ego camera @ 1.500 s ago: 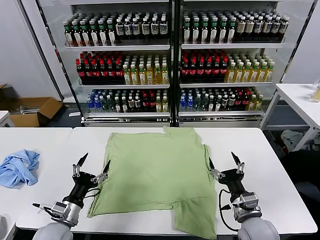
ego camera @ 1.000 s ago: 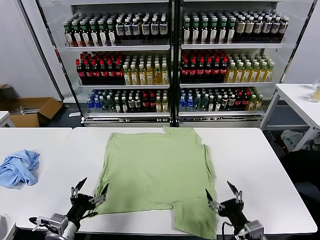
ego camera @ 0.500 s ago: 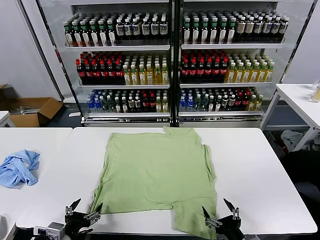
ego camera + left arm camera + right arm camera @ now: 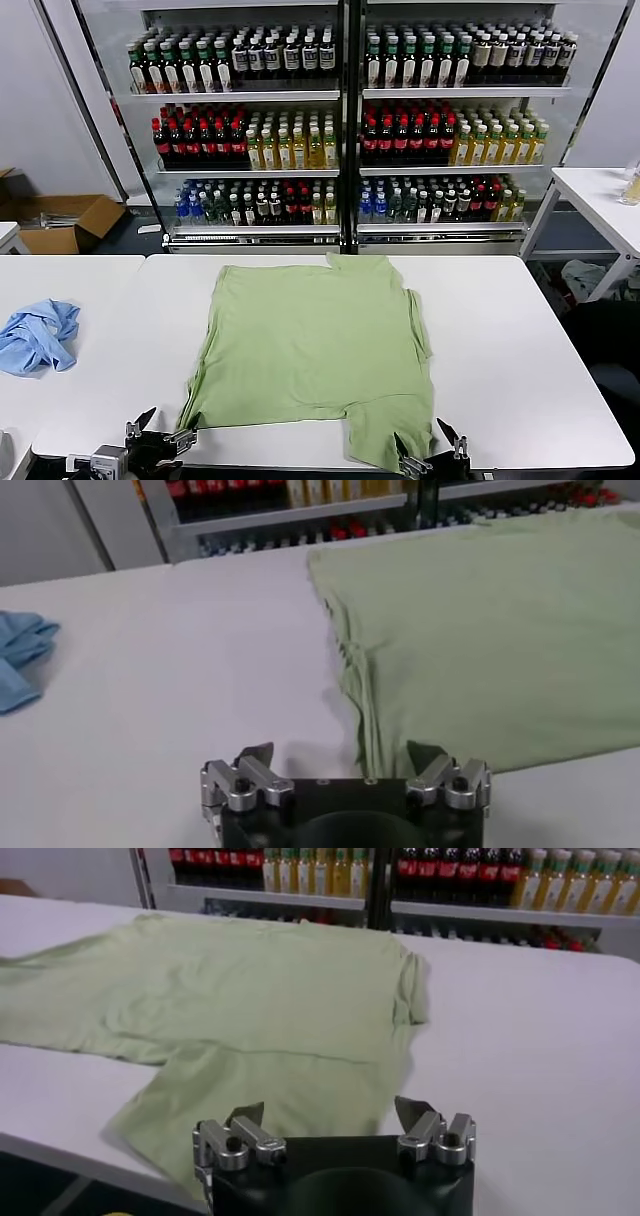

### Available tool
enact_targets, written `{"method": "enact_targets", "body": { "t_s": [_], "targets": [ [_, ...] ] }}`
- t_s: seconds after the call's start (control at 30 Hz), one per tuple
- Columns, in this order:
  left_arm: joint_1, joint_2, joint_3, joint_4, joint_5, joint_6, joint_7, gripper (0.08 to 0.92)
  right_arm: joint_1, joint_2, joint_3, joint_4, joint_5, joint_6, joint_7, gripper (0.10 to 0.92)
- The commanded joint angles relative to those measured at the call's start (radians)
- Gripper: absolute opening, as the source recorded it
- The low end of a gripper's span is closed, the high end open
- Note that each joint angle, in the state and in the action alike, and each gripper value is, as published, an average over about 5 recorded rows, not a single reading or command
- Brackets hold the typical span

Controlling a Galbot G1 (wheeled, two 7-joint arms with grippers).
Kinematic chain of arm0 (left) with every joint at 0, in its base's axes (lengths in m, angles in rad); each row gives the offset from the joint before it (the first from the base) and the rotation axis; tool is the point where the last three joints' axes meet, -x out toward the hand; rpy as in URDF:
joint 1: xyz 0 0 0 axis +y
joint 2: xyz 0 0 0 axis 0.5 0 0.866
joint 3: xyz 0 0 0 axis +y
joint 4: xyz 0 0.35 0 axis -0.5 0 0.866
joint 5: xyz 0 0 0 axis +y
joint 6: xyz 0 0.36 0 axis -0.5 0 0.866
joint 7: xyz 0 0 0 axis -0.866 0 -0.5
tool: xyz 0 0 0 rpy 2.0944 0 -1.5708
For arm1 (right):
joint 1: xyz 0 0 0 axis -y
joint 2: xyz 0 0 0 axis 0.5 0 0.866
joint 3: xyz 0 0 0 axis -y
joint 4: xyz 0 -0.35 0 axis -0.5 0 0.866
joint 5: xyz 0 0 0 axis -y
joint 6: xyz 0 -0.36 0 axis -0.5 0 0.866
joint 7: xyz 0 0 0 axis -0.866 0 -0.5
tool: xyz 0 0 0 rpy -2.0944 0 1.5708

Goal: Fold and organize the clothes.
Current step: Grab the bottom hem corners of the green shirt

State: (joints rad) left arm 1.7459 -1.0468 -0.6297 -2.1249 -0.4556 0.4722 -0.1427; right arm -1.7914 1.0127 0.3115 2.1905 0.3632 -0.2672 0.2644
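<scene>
The clothes, a light green shirt (image 4: 315, 350), lie spread flat on the white table (image 4: 500, 330), with one flap reaching the front edge at the lower right. My left gripper (image 4: 160, 437) is low at the table's front edge, just off the shirt's near left corner, and open with nothing in it. In the left wrist view the left gripper (image 4: 342, 755) faces the shirt's side hem (image 4: 480, 630). My right gripper (image 4: 430, 452) hangs at the front edge by the flap, open and holding nothing. The right wrist view shows the right gripper (image 4: 328, 1113) over the flap of the shirt (image 4: 250, 998).
A crumpled light blue garment (image 4: 38, 335) lies on the table to the left and shows in the left wrist view (image 4: 20, 650). Drink shelves (image 4: 340, 130) stand behind the table. A cardboard box (image 4: 60, 220) sits on the floor, and another white table (image 4: 600, 200) stands at the right.
Both grippers have drawn back along the shirt's sides to the table's front edge and dropped lower in view. The shirt has not moved.
</scene>
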Motion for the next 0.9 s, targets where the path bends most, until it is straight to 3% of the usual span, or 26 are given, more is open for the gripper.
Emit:
{"method": "enact_targets", "body": {
  "t_s": [0.03,0.7,0.9],
  "targets": [
    [-0.001,-0.003,0.009,0.003,-0.009,0.021,-0.007,0.798,-0.002,0.004,-0.016,-0.017,0.030,-0.004,0.019,0.741],
    [-0.017,-0.033,0.051,0.010,0.032,0.018,0.015,0.238,0.017,0.016,-0.001,-0.024,0.080,0.012,-0.016,0.161],
    [-0.003,0.007,0.017,-0.019,0.024,-0.006,0.033,0.098,-0.006,-0.021,0.065,0.040,0.148,0.016,-0.063,0.106]
  ]
}}
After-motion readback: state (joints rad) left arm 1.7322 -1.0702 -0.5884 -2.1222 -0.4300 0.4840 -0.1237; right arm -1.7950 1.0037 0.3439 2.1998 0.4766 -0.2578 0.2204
